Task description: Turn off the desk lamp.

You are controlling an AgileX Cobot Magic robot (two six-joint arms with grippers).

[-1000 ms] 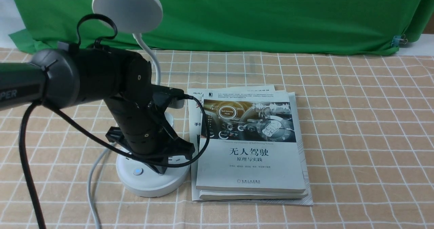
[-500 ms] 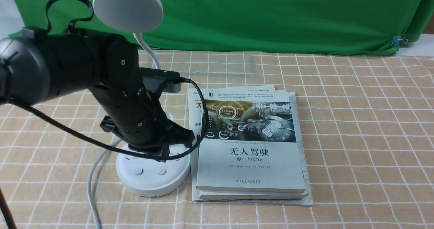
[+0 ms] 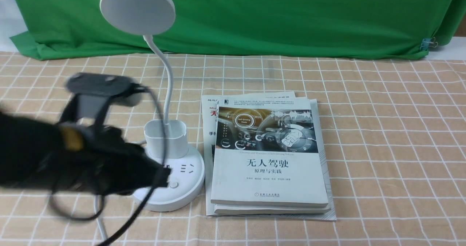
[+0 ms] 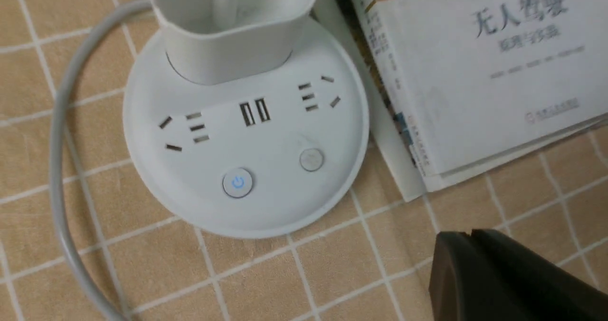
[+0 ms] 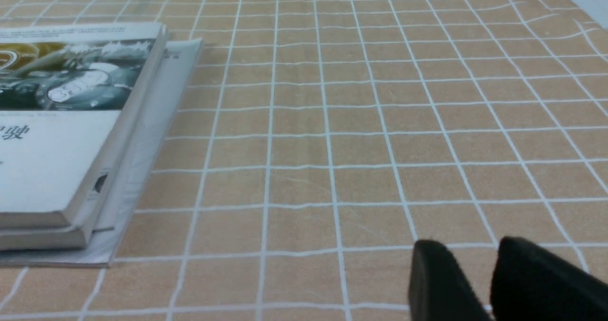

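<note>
The white desk lamp (image 3: 166, 138) stands left of centre, its disc head (image 3: 137, 8) raised on a bent neck. Its round base (image 3: 185, 195) shows fully in the left wrist view (image 4: 266, 207), with sockets, a button with a blue power mark (image 4: 237, 183) and a plain button (image 4: 311, 159). My left gripper (image 3: 164, 177) is blurred, shut and empty, just left of the base and covering its left part. In the left wrist view it (image 4: 468, 236) hangs above the cloth, off the base. My right gripper (image 5: 468, 252) is open and empty over bare cloth, out of the front view.
A stack of books (image 3: 269, 180) lies against the right side of the lamp base, also in the left wrist view (image 4: 475, 98) and right wrist view (image 5: 47, 159). The lamp's grey cable (image 4: 59, 169) curves round the base's left. A green cloth (image 3: 291, 16) hangs at the back.
My left arm has lifted off the lamp base and swung up and left toward the camera, uncovering the cup holder and neck. The lamp and books have not moved.
</note>
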